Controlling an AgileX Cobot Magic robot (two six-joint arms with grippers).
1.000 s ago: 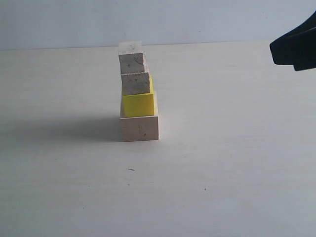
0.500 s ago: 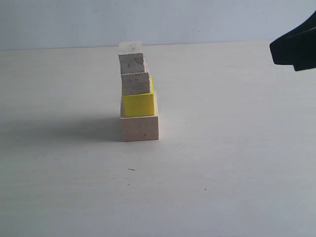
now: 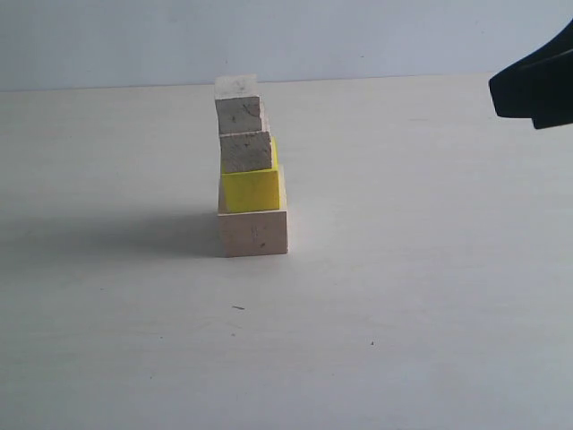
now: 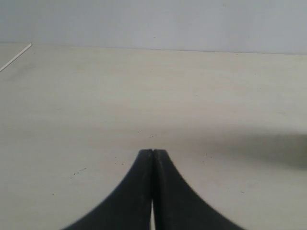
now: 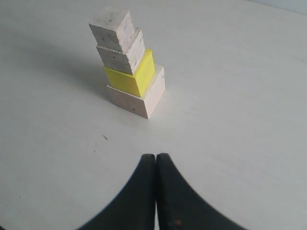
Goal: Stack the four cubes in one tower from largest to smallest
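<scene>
Standing untouched, the 4-cube tower (image 3: 252, 170) sits well apart from the right gripper (image 5: 156, 156) (clenched, empty).

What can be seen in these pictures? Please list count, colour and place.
big cube: one, pale wood, on the table, lowest
yellow cube: one, bright yellow, on the big cube
small cube: one, pale wood, on the yellow cube
tiny cube: one, pale wood, on the small cube
table: one, off-white, under everything
wall: one, pale blue-grey, behind the table
left gripper: one, black, shut, over bare table
right gripper: one, black, shut, apart from the cubes
</scene>
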